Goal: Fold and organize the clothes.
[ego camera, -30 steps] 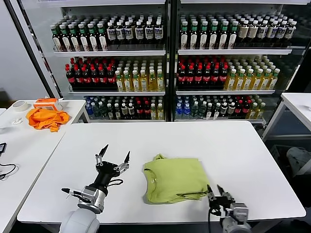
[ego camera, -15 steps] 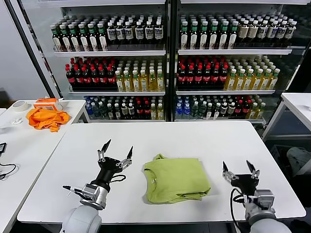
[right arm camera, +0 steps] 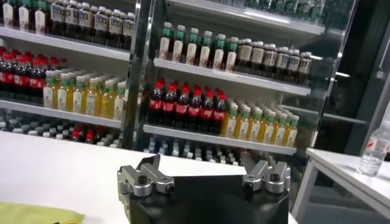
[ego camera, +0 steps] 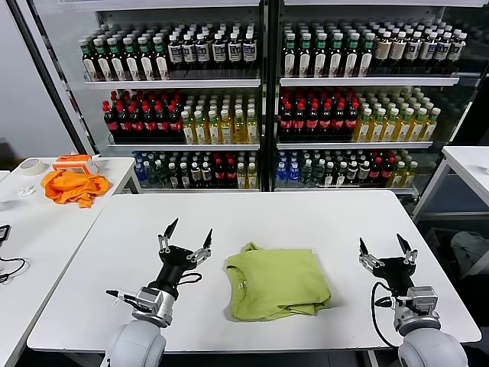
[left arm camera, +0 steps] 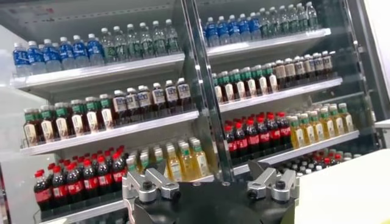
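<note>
The lime yellow-green T-shirt (ego camera: 276,282) lies folded into a compact rectangle on the white table (ego camera: 306,218), near its front edge. A corner of it shows in the right wrist view (right arm camera: 36,214). My left gripper (ego camera: 189,233) is open and empty, raised above the table just left of the shirt, fingers pointing forward. My right gripper (ego camera: 385,248) is open and empty, raised at the right of the shirt, apart from it. Both wrist views look over the table toward the bottle shelves.
A glass-door cooler (ego camera: 263,92) full of bottles stands behind the table. A side table at the left holds a bright orange cloth (ego camera: 72,186), a tape roll (ego camera: 31,166) and a box. Another white table (ego camera: 470,164) stands at the right.
My right gripper has risen from the shirt's front right corner and moved right, away from it. My left gripper has lifted slightly. The shirt stays folded.
</note>
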